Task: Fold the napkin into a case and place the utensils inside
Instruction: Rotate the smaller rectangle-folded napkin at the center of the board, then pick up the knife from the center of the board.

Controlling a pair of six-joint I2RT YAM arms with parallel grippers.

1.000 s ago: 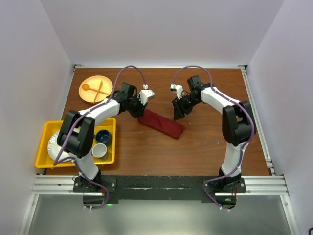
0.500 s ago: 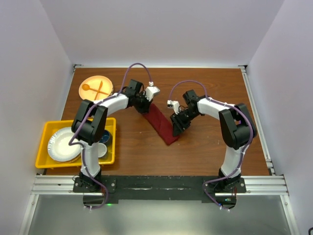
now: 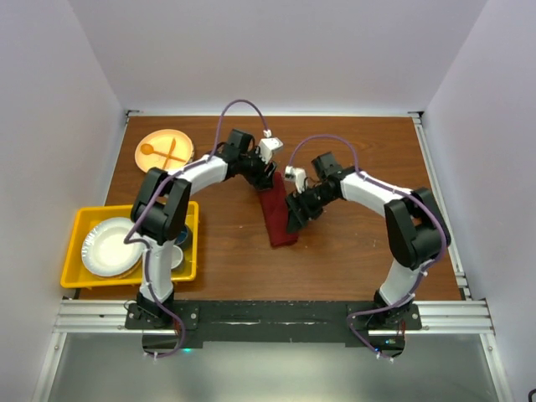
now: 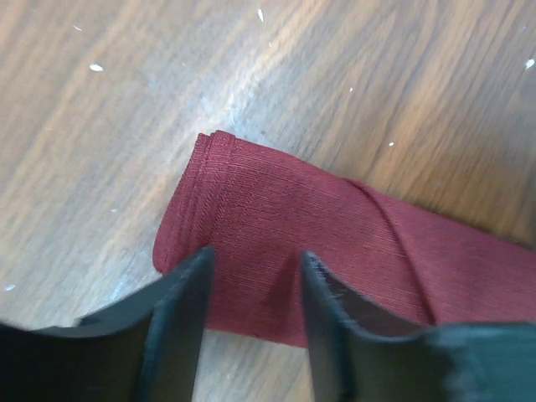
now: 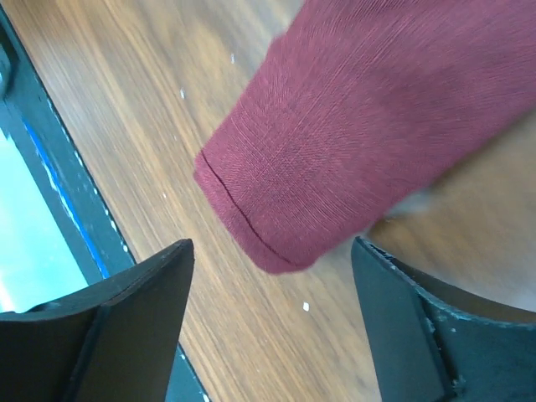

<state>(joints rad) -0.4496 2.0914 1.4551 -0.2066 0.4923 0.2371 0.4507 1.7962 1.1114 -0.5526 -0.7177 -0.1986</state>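
Note:
The maroon napkin (image 3: 275, 218) lies on the table as a narrow folded case, its length running from the far side toward the near edge. My left gripper (image 3: 266, 174) hovers at its far end. In the left wrist view that gripper (image 4: 251, 280) is open, with the flat cloth end (image 4: 276, 209) under its parted fingers (image 4: 180, 318). My right gripper (image 3: 293, 219) sits at the case's right side near its near end. It stands wide open (image 5: 272, 251), the rounded cloth end (image 5: 335, 151) lying free ahead of it. The utensils are on the orange plate.
An orange plate (image 3: 159, 142) with an orange spoon and fork sits at the far left. A yellow bin (image 3: 74, 272) at the near left holds a white plate (image 3: 109, 248) and cups. The black rail (image 3: 268, 316) runs along the near edge.
The cloth packet has swung from a diagonal to nearly straight toward the near edge. Both grippers moved with it, then opened and let go.

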